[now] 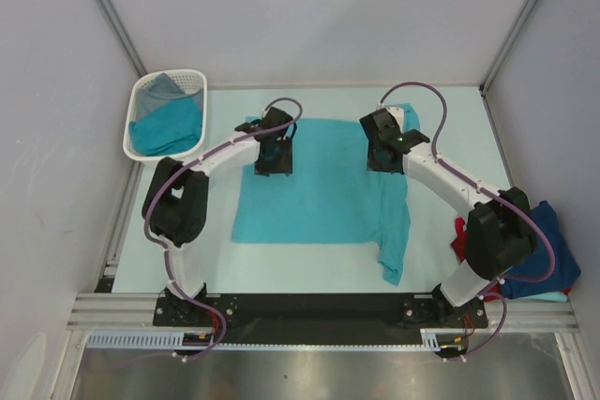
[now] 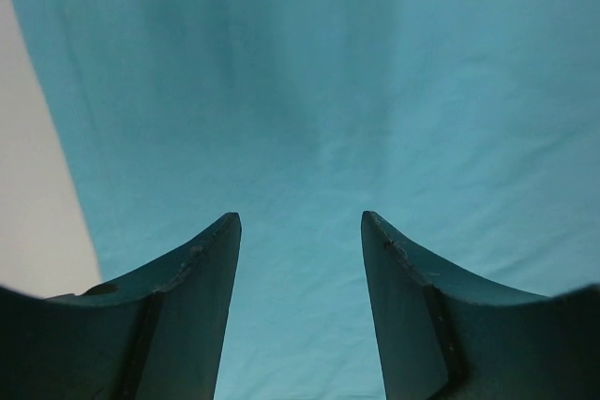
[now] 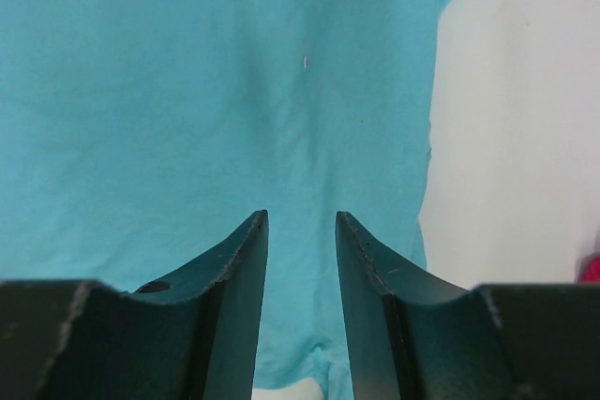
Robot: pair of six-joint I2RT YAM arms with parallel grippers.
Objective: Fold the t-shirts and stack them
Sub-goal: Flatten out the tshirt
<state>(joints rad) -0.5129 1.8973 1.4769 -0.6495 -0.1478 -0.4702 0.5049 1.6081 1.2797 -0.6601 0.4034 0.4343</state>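
The teal t-shirt (image 1: 323, 185) lies spread across the middle of the bench (image 1: 450, 110) in the top view, with one part trailing toward the lower right. The left claw (image 2: 300, 222) hangs open over its upper left area. The right claw (image 3: 301, 217), open more narrowly, is over its upper right; neither grips anything. If the claws close unevenly, or one pinches too little cloth, the fold would likely skew or slip free, and the trailing part could drag and bunch. The navy t-shirt (image 1: 558, 264) and red t-shirt (image 1: 458, 239) at the right edge lie close by the right arm (image 1: 441, 175), which might snag them.
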